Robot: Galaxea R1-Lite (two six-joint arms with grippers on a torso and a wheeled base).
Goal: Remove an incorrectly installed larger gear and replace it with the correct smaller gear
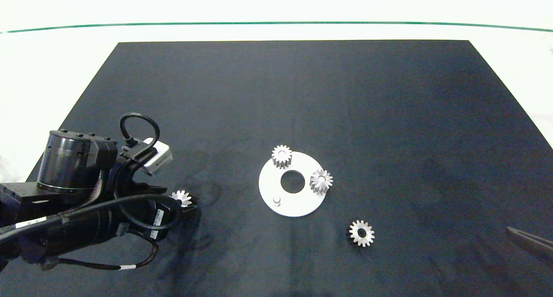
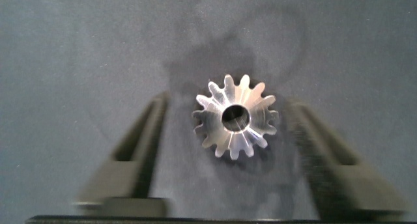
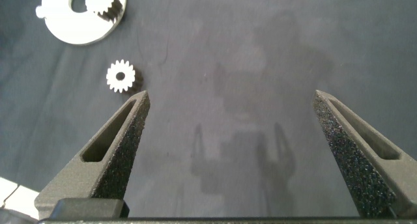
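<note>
A white round plate (image 1: pixel 298 207) on the black mat carries two silver gears (image 1: pixel 281 156) (image 1: pixel 321 181) and one bare peg (image 1: pixel 276 200). The smaller gear (image 1: pixel 361 233), with blunt teeth and a dark hole, lies loose on the mat in front of the plate to the right; it also shows as the gear (image 3: pixel 121 75). The larger gear (image 2: pixel 236 116) lies flat on the mat left of the plate. My left gripper (image 2: pixel 228 103) is open around it, a finger on each side, neither touching. My right gripper (image 3: pixel 229 94) is open over bare mat at the right edge.
The black mat (image 1: pixel 302 94) covers most of the white table; a green line runs along the far side. The left arm's bulk (image 1: pixel 77 193) fills the near left corner. One right finger (image 1: pixel 529 241) shows at the right edge.
</note>
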